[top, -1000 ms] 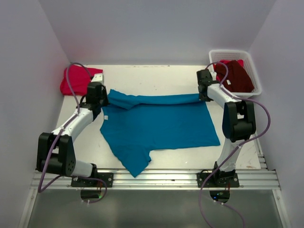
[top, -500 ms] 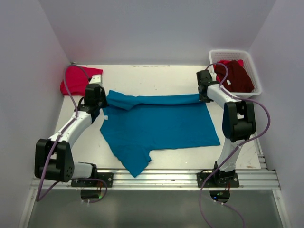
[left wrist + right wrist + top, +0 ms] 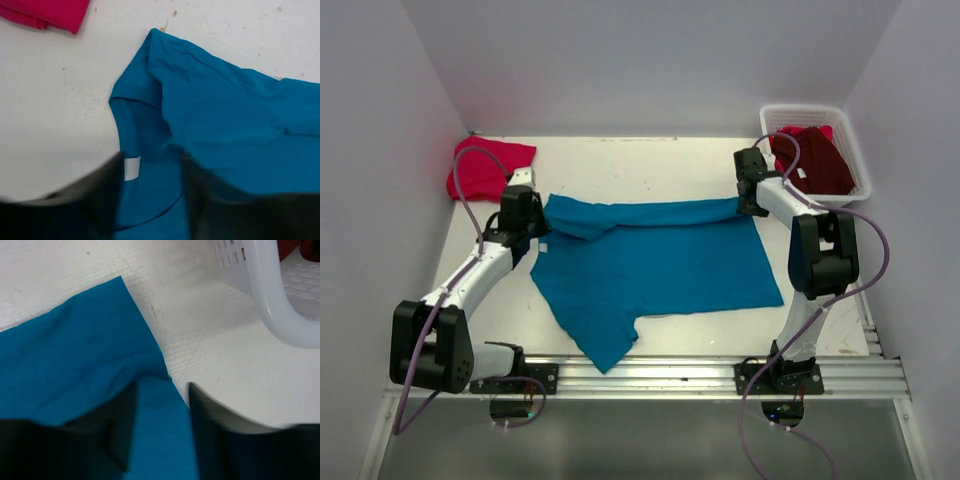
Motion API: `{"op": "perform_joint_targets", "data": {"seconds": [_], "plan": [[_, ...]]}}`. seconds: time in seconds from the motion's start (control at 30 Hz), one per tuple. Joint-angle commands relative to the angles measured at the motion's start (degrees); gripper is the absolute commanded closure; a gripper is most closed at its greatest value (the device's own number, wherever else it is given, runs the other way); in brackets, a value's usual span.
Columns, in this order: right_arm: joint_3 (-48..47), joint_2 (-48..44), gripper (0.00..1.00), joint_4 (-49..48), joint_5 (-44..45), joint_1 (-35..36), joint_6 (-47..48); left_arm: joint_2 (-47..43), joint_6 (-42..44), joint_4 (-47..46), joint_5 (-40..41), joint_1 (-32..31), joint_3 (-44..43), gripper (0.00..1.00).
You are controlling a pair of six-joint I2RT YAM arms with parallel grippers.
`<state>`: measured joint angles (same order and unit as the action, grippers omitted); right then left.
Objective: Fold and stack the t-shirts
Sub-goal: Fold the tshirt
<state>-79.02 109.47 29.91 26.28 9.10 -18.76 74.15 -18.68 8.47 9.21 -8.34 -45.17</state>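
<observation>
Teal shirt (image 3: 660, 265) lies on the table (image 3: 620, 160) with its far edge folded over, left claw (image 3: 151, 159) and right claw (image 3: 161, 389) both cracked narrowly open at the fold's ends holding nothing, so I reckon next I grab a side for fold two.

under your left gripper (image 3: 151, 170) the teal t-shirt (image 3: 225, 125) is soft matt knit cloth, creased where it doubles over, with a small smooth white label (image 3: 132, 168) at the collar. the fingers (image 3: 100, 200) look like dark matt plastic. ahead and to their left, the pinkish-red t-shirt (image 3: 50, 12) is the same dull cloth. the table (image 3: 55, 110) is white, matt, faintly grained and speckled. beside your right gripper (image 3: 162, 400) the mesh basket (image 3: 272, 305) is smooth white plastic with a slight sheen. the maroon t-shirt (image 3: 817, 160) in it is matt cloth. the rail (image 3: 650, 375) at the arms' bases is brushed metal.
</observation>
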Motion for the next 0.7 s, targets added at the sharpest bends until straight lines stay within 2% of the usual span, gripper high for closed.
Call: {"op": "perform_joint_targets", "data": {"seconds": [0.0, 0.03, 0.07, 0.13, 0.2, 0.37, 0.43, 0.5, 0.53, 0.57, 0.6, 0.63, 0.67], "plan": [[-0.3, -2.3, 0.40, 0.2, 0.1, 0.3, -0.8, -0.4, -3.2, -0.8, 0.8, -0.2, -0.2, 0.31], [-0.5, -2.5, 0.28, 0.3, 0.1, 0.2, -0.8, -0.6, -3.5, -0.8, 1.2, -0.2, -0.2, 0.08], [-0.6, -2.6, 0.17, 0.6, 0.1, 0.3, -0.9, -1.6, -3.7, -1.1, 2.1, -0.2, -0.3, 0.00], [-0.6, -3.4, 0.08, 0.3, -0.6, 0.4, -0.8, -2.7, -4.3, -1.4, 3.5, -0.3, -0.9, 0.00], [-0.5, -4.9, 0.05, -0.2, -2.2, 0.5, -0.6, -4.9, -4.6, -1.8, 4.5, -0.3, -1.8, 0.00], [1.2, -9.7, 0.04, -3.6, -9.5, 1.2, 0.6, -6.8, -3.3, -4.3, 1.9, -0.6, -6.3, 0.00], [2.4, -11.9, 0.09, -4.8, -13.9, 1.4, 0.7, -5.5, -2.2, -5.0, -0.3, -0.7, -9.0, 0.00], [2.6, -12.8, 0.20, -5.3, -16.4, 2.1, 1.3, -2.4, -1.8, -5.7, -4.4, -0.7, -10.8, 0.23], [2.1, -12.8, 0.57, -4.8, -18.4, 2.6, 1.3, -1.2, -1.8, -6.1, -7.9, -0.7, -11.3, 0.38], [1.9, -12.7, 0.85, -4.2, -20.7, 3.2, 1.3, 1.5, -2.1, -6.9, -9.2, -0.7, -11.5, 0.77], [1.6, -12.4, 1.00, -3.6, -23.2, 3.4, 0.7, 2.8, -2.7, -7.1, -11.7, -0.7, -12.0, 0.95], [1.8, -12.1, 1.00, -3.5, -25.8, 3.6, 0.3, 4.1, -3.4, -7.4, -13.3, -0.7, -12.0, 1.00], [2.4, -12.0, 1.00, -5.3, -33.6, 4.3, 0.2, 6.2, -4.1, -8.0, -15.7, -0.8, -11.6, 1.00]]}}
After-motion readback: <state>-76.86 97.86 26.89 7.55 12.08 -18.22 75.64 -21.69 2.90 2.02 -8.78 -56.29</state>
